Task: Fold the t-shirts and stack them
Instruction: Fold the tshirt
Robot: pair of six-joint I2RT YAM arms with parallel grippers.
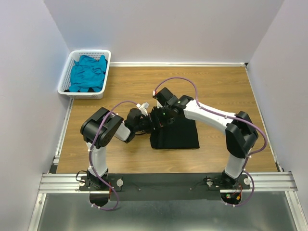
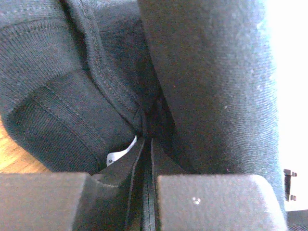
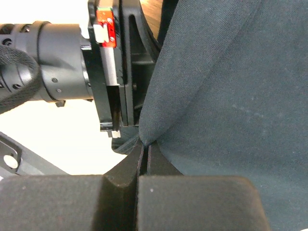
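Black cloth is filling both wrist views: the black t-shirt (image 1: 175,132) is lying partly folded near the middle of the table (image 1: 226,91), and both arms are meeting at its left rear corner. The left claw (image 2: 147,139) is clenching a bunch of this shirt close to the collar, where the white label (image 2: 120,153) is peeking out just beside its fingers. The right claw (image 3: 143,144) is also clenched, pinching a thin fold of the same shirt, and the body of the left wrist is standing very near in its view. The teal t-shirt (image 1: 88,73) is sitting crumpled in the white basket (image 1: 65,89) at the far left corner, well apart from the arms, so I am judging that the first shirt is only partly folded and the stacking is not yet begun. From here the danger is coming mostly from this closeness: if the two arms are pulling in different directions, the wrists may be knocking together, or the thin fold may be slipping out of the right claw. The left claw seems to be holding several layers, so a lift may be dragging the whole bundle and undoing the fold
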